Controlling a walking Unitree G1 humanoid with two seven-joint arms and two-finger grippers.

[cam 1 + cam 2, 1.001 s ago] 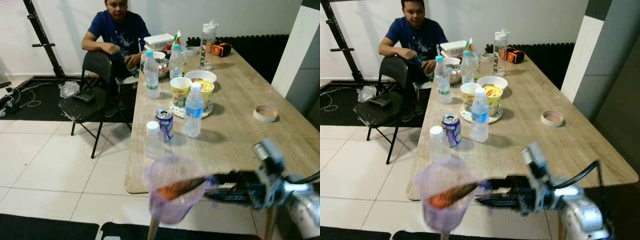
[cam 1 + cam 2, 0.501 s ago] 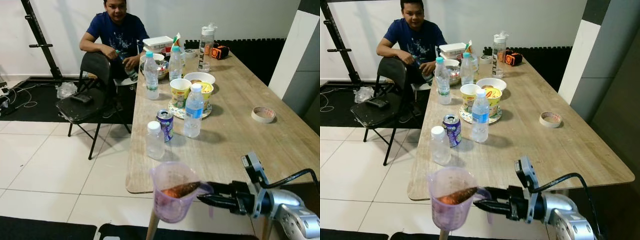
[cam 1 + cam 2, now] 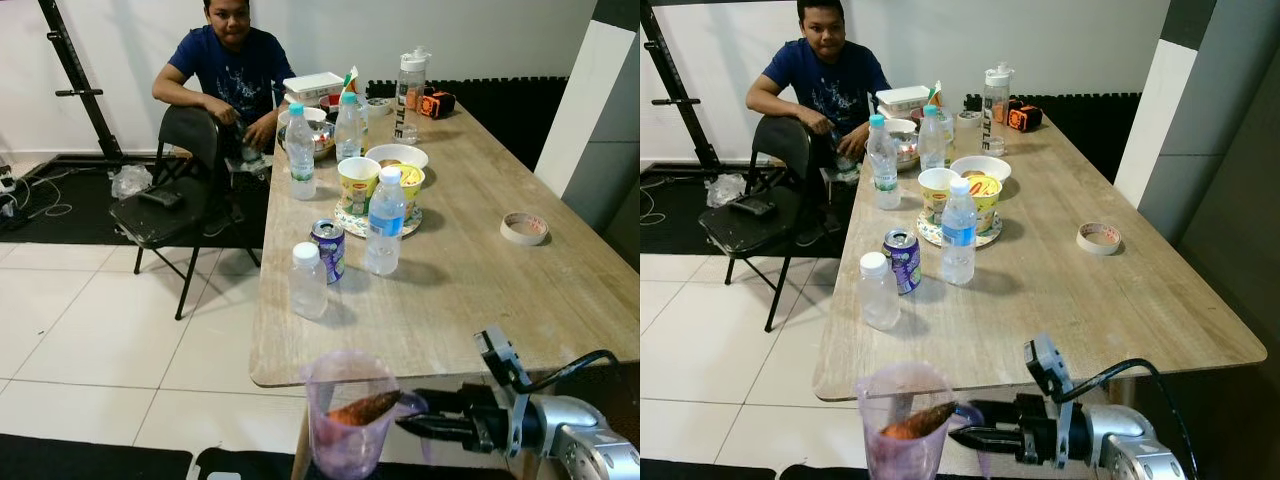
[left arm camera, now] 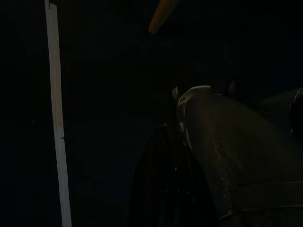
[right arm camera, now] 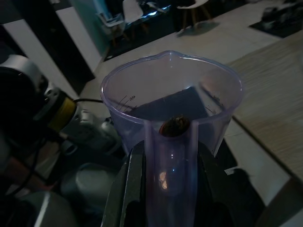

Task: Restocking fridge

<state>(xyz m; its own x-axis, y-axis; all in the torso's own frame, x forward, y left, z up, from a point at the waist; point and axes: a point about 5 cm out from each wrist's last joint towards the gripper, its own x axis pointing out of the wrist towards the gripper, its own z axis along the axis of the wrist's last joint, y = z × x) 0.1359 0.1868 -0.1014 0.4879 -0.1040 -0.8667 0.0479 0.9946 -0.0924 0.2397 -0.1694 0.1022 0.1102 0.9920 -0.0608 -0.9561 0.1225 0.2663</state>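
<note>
Legible only in part: dark vertical lettering ending "TLE" on the tall clear shaker bottle [image 3: 409,93] far up the table from the right gripper [image 3: 428,425]; printing elsewhere too small to read.

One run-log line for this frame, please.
right gripper: shut on measuring jug handle | jug: off table edge, carrot inside | left arm: idle

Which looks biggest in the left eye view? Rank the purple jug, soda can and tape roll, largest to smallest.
1. Purple jug, held by the right gripper; it is nearest the camera, so its size is inflated.
2. Soda can.
3. Tape roll, close to the can in apparent size; that ranking is unsure.
</note>
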